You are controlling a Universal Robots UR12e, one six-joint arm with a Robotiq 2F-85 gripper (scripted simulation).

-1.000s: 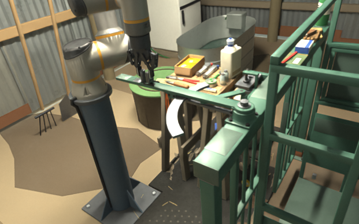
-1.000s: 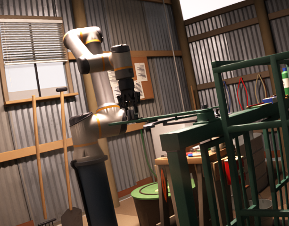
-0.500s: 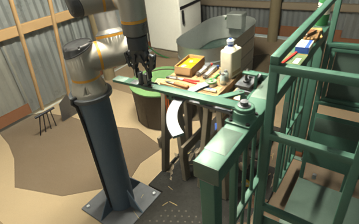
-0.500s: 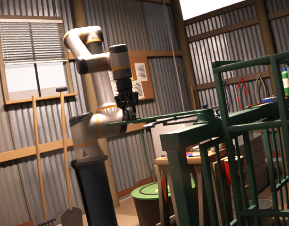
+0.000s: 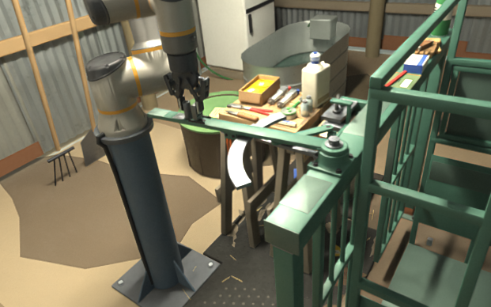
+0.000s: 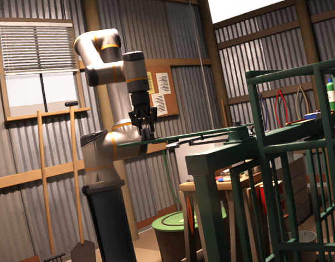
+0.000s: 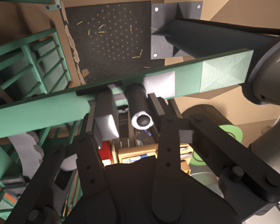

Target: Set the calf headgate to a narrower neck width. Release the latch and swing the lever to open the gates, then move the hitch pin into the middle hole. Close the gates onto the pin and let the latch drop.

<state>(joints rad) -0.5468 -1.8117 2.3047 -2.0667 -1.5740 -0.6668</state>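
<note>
My gripper (image 5: 191, 108) (image 6: 145, 132) (image 7: 129, 111) points down over the free end of the long green lever (image 5: 249, 132) (image 6: 176, 138) (image 7: 107, 94). The dark upright handle (image 7: 137, 106) (image 5: 192, 110) on that lever end is clamped between my closed fingers. The lever runs level from my fingers to its round pivot hub (image 5: 333, 152) (image 6: 237, 132) on top of the green headgate frame (image 5: 387, 190) (image 6: 275, 158). A thinner link bar (image 5: 288, 148) (image 6: 195, 141) lies alongside the lever near the hub. A grey toothed plate (image 5: 238, 162) (image 7: 26, 155) hangs below the lever. I cannot make out the hitch pin or the latch.
A green-lidded barrel (image 5: 205, 134) (image 6: 176, 225) stands under the lever, next to a wooden workbench (image 5: 272, 114) with a yellow box, hand tools and a white jug (image 5: 315, 81). My own base column (image 5: 138, 205) stands close on the left. A steel trough (image 5: 300, 51) sits behind.
</note>
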